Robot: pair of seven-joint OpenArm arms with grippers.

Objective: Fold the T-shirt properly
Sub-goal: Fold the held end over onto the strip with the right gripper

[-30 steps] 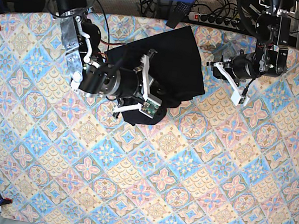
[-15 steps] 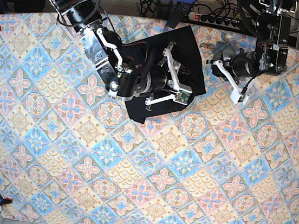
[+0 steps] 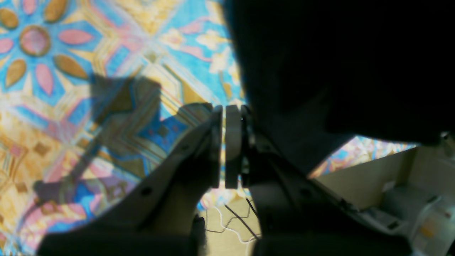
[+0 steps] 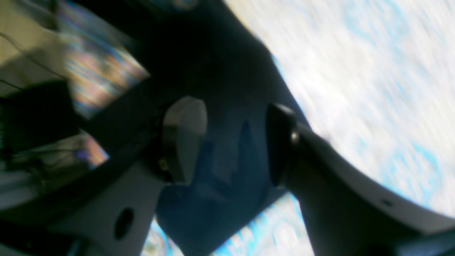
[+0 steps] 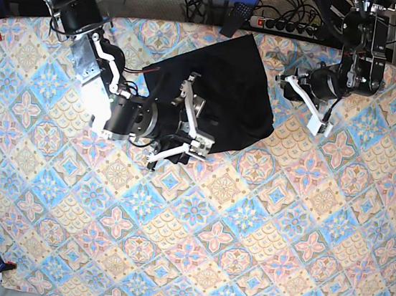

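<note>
Overhead and wrist views of a two-arm rig working on a black T-shirt (image 5: 223,93). The garment is lying as a compact, roughly rectangular bundle on the far central part of the patterned tablecloth (image 5: 245,233), one corner reaching toward the table's back edge — a shape suggesting that the folding is well along, though the number of layers cannot be read from dark matte cloth.

The right gripper (image 5: 184,120) is reaching over the near-left corner of the bundle. In the right wrist view its fingers (image 4: 185,135) are standing apart with dark fabric showing between them and nothing pinched; the picture is motion-blurred. Spread jaws directly above an edge would suit either letting go of a flap or lining up for a fresh grasp — which of the two cannot be told.

The left gripper (image 5: 308,102) is hovering over bare tablecloth just beside the shirt's right edge, apart from it. In the left wrist view its pads (image 3: 233,142) are pressed nearly together with only a thin slit between them and no cloth caught. Holding clear on that side is probably keeping the arm out of the way of the right arm's work.

A power strip (image 5: 284,25) and cables are lying beyond the table's back edge.
</note>
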